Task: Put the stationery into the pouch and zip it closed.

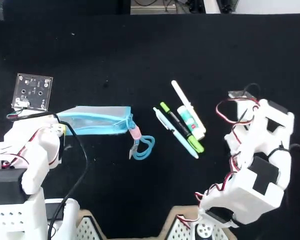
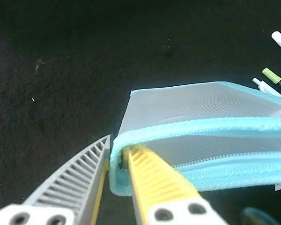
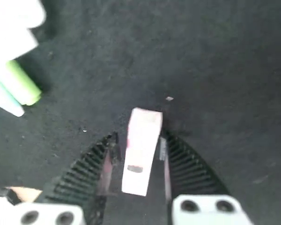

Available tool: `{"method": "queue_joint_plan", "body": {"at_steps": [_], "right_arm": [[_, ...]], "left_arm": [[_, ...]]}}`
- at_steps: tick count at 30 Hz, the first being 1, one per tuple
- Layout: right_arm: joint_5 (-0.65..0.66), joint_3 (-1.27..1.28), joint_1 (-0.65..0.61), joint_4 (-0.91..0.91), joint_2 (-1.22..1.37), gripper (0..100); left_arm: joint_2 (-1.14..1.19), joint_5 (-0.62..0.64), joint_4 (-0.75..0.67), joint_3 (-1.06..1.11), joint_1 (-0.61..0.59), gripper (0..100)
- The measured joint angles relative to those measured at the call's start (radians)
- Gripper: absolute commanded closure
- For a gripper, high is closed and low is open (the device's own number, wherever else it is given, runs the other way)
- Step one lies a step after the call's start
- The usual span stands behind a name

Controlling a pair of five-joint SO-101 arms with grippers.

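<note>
A clear pouch (image 1: 95, 120) with light blue trim lies left of centre, with its pink zipper tab and blue loop strap (image 1: 142, 145) at its right end. My left gripper (image 1: 60, 127) is at the pouch's left end. In the left wrist view this gripper (image 2: 118, 145) is shut on the pouch's blue rim (image 2: 113, 164), with the yellow finger (image 2: 152, 178) inside the opening. Right of the pouch lie a white pen (image 1: 182, 100), a green highlighter (image 1: 180, 127), a light blue pen (image 1: 176, 134) and a white tube (image 1: 191, 121). My right gripper (image 3: 138, 138) is part open around a small white and pink block (image 3: 140, 150) over the mat.
A small circuit board (image 1: 32, 92) is mounted at the far left on the left arm. The black mat (image 1: 140, 55) covers the table. The right arm's body (image 1: 255, 165) and its red wires stand right of the pens. A black cable (image 1: 80, 160) runs beside the left arm.
</note>
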Motion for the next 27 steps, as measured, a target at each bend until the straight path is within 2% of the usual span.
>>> {"method": "queue_joint_plan", "body": {"at_steps": [7,18,23,27], "right_arm": [[0.009,0.074,0.002,-0.135,-0.009,87.4],[0.114,0.092,0.002,-0.146,-0.018,87.2],[0.140,0.094,0.000,-0.146,-0.018,78.3],[0.146,0.098,-0.008,-0.146,-0.018,83.2]], "left_arm": [[0.000,0.000,0.000,0.000,0.000,97],[0.000,0.000,0.000,0.000,0.000,97],[0.000,0.000,0.000,0.000,0.000,97],[0.000,0.000,0.020,0.000,0.000,97]]}}
